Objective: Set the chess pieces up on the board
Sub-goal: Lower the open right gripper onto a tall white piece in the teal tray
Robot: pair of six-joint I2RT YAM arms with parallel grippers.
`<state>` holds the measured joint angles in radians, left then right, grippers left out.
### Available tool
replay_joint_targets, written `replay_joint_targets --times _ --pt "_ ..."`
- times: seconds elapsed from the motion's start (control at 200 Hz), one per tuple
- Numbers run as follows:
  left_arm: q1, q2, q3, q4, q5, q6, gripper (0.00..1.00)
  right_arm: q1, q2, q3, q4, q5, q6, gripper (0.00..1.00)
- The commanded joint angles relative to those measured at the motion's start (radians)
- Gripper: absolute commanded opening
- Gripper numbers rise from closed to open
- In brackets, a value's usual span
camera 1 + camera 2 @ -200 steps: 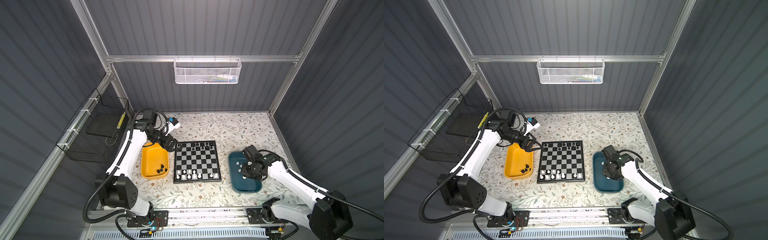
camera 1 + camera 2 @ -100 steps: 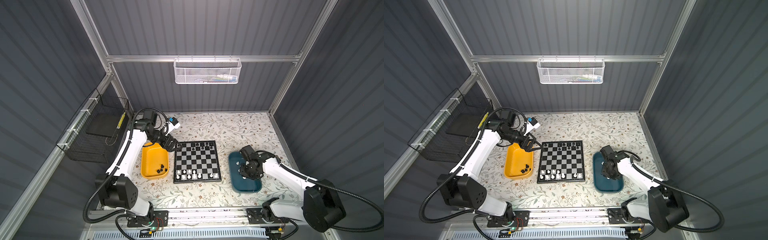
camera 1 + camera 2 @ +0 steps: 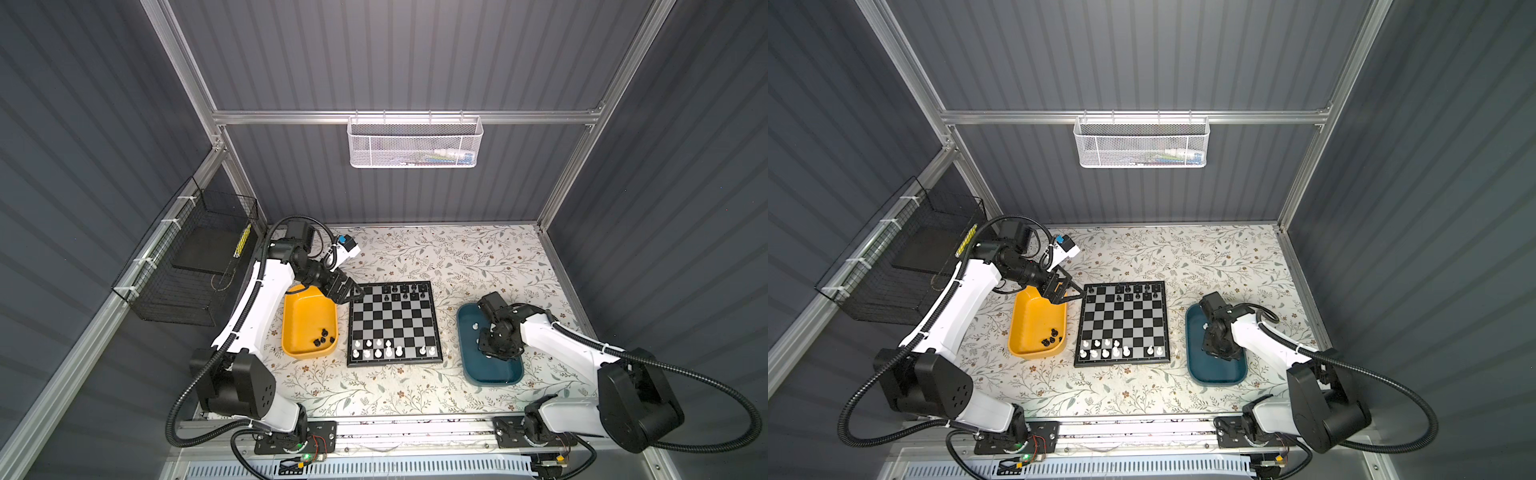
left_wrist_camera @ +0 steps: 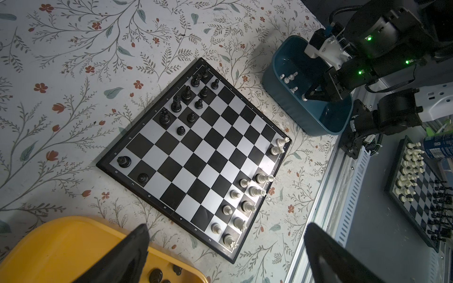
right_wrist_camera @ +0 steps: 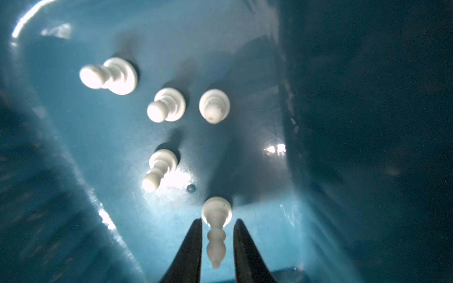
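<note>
On the right side of the flowered table (image 3: pixel 457 266), the right gripper (image 5: pixel 217 221) is lowered into the teal tray (image 3: pixel 494 372), and its two fingers (image 5: pixel 188 254) stand close together on either side of a white chess piece (image 5: pixel 216 232) that stands upright on the tray floor. We see a thin gap beside the stem of this piece, but whether the tips press its base we cannot tell, so we cannot say that it is held. Four more white pieces (image 5: pixel 166 105) stand in the same tray, beyond the fingertips and apart from each other. The board (image 3: pixel 392 322) lies in the middle of the table, between the teal tray on its right and the yellow tray (image 3: pixel 307 316) on its left, and it touches neither of them. On its two near rows stand white pieces (image 3: pixel 388 351), and on its two far rows stand black pieces (image 3: pixel 399 291), mostly in the middle and toward the right, with two more at the far left corner. The left gripper (image 3: pixel 352 292) hangs above this far left corner, just beside the far right end of the yellow tray; its fingers are spread wide and hold nothing. A few black pieces lie in the near right corner of the yellow tray.
</note>
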<state>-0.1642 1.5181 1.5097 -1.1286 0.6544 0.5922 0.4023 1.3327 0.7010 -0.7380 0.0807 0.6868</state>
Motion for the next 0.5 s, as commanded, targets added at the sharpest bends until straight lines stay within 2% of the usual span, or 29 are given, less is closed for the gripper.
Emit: replay_joint_targets --times 0.0,0.495 --pt "-0.006 -0.018 -0.008 -0.007 0.000 0.008 1.00 -0.003 0.007 -0.009 0.007 0.005 -0.014 0.25" --pt "-0.006 -0.019 -0.006 -0.006 -0.009 0.003 1.00 -0.005 0.018 -0.013 0.017 -0.001 -0.032 0.19"
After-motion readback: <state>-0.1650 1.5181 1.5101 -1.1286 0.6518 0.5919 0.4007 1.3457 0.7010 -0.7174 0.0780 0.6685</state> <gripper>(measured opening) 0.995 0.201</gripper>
